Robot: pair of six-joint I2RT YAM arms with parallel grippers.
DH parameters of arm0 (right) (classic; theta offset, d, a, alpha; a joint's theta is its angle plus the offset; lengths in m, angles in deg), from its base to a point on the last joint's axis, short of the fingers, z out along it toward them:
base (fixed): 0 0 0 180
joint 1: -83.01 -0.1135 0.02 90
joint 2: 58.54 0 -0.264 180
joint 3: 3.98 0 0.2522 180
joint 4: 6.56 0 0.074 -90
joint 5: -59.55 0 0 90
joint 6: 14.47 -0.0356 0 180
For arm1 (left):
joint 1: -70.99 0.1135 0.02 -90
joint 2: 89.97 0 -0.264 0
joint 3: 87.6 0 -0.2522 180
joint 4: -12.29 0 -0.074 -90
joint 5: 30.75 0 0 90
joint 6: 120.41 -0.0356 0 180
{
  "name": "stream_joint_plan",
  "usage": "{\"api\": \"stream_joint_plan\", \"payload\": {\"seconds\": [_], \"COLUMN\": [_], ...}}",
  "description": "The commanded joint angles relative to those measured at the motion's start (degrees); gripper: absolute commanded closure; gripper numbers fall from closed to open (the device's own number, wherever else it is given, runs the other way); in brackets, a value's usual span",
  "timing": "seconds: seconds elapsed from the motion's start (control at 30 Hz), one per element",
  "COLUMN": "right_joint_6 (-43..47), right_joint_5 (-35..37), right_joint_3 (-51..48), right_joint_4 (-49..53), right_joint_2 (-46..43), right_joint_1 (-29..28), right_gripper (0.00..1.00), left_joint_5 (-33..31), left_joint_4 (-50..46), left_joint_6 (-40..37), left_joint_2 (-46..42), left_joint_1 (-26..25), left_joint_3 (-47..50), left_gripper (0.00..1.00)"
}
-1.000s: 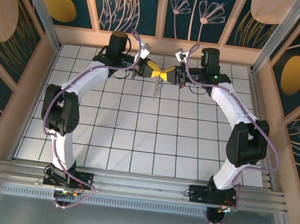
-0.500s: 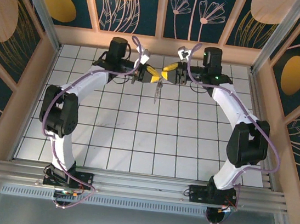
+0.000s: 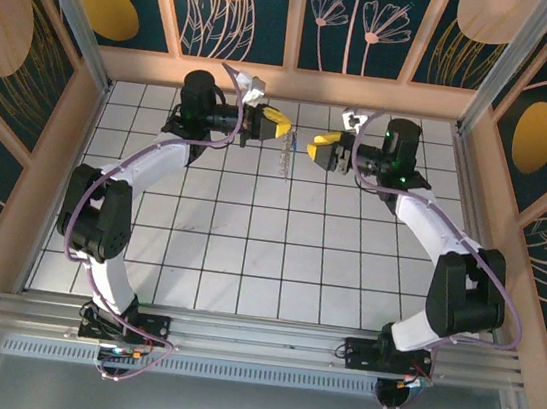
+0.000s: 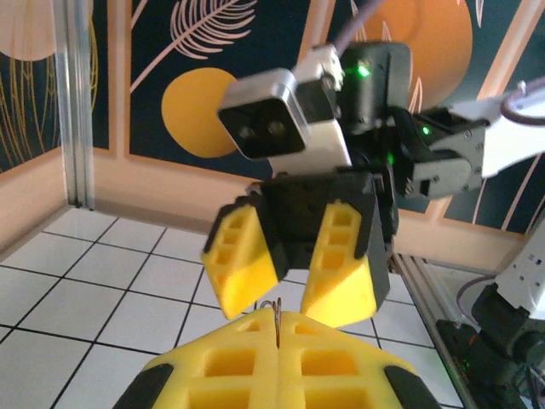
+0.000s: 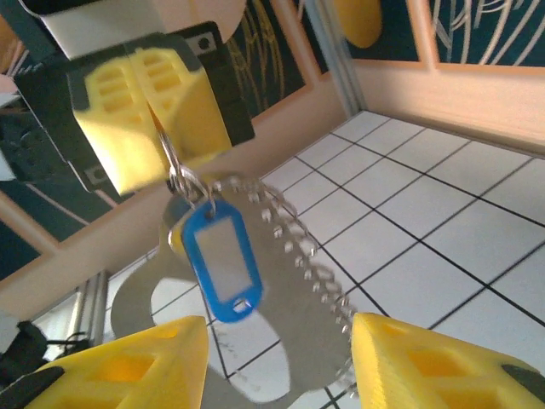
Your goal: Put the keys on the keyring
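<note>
My left gripper (image 3: pixel 284 125) is raised over the far middle of the table and is shut on a thin wire loop at the top of the keyring (image 3: pixel 285 154), which dangles below it. In the right wrist view the keyring (image 5: pixel 311 268) is a pale grey loop with one bumpy chain-like side. The blue key (image 5: pixel 220 260) tag hangs in front of it from the same wire. In the left wrist view the wire sticks up between the closed pads of the left gripper (image 4: pixel 278 317). My right gripper (image 3: pixel 312 147) stands open just right of the keyring, facing it and holding nothing.
White tiled floor (image 3: pixel 250 232) spreads below both arms. Wooden walls with dark floral panels (image 3: pixel 298 16) close the back and sides. An aluminium rail (image 3: pixel 256 338) runs along the near edge by the arm bases.
A second ago both grippers met tip to tip at the far middle. The right gripper has opened and drawn back to the right; the left has barely moved, still holding the keyring.
</note>
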Motion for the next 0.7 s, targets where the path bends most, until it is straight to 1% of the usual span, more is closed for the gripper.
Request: {"api": "stream_joint_plan", "payload": {"seconds": [0.0,0.13,0.3,0.37,0.67], "right_joint_6": [-2.81,-2.00,-0.23,-0.02,0.06], "right_joint_5": [8.44,18.77,27.51,29.14,29.16], "right_joint_3": [-4.24,-7.32,-7.43,-6.92,-4.92], "right_joint_4": [-9.32,-12.11,-12.96,-12.95,-13.38], "right_joint_2": [-3.63,-5.69,-5.56,-4.89,-2.47], "right_joint_1": [-1.96,-6.04,-9.86,-10.61,-11.86], "right_gripper": [0.51,0.50,0.50,0.50,0.50], "left_joint_5": [-1.57,-2.78,-3.89,-3.83,-4.02], "left_joint_4": [10.83,15.00,20.45,21.78,22.30], "left_joint_6": [6.88,9.41,12.94,14.04,14.53], "left_joint_2": [-1.53,-2.14,-2.61,-2.45,-2.43], "left_joint_1": [-0.23,-0.34,-0.61,-0.69,-1.25], "left_joint_3": [1.90,4.08,6.23,6.58,6.89], "left_gripper": [1.00,1.00,1.00,1.00,1.00]}}
